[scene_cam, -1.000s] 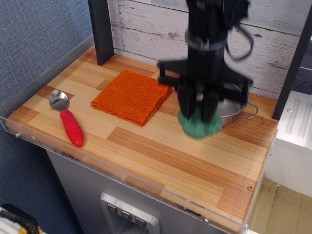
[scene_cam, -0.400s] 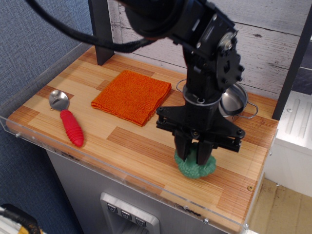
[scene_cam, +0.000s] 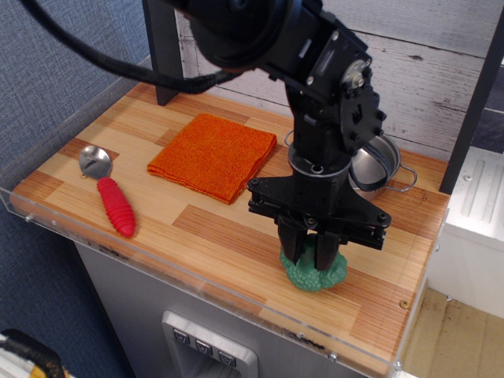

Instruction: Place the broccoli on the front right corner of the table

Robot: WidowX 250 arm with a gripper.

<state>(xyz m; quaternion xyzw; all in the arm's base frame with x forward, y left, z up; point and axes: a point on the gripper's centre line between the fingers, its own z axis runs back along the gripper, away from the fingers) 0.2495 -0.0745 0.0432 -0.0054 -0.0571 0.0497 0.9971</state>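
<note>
The teal-green broccoli (scene_cam: pixel 316 275) rests on the wood plank table (scene_cam: pixel 228 244), toward its front right part. My black gripper (scene_cam: pixel 309 253) comes straight down on it. Its two fingers (scene_cam: pixel 292 241) stand on either side of the broccoli's top and close against it. The broccoli's upper part is hidden between the fingers. The arm above hides part of the steel pot.
A steel pot (scene_cam: pixel 376 167) stands at the back right, behind the arm. An orange cloth (scene_cam: pixel 214 154) lies at the back middle. A red-handled scoop (scene_cam: pixel 111 198) lies at the front left. A clear acrylic rim (scene_cam: pixel 213 293) runs along the front edge.
The gripper has carried the broccoli from beside the pot forward and down to the table's front right part. Since 0.4 s ago it shifted only slightly left.
</note>
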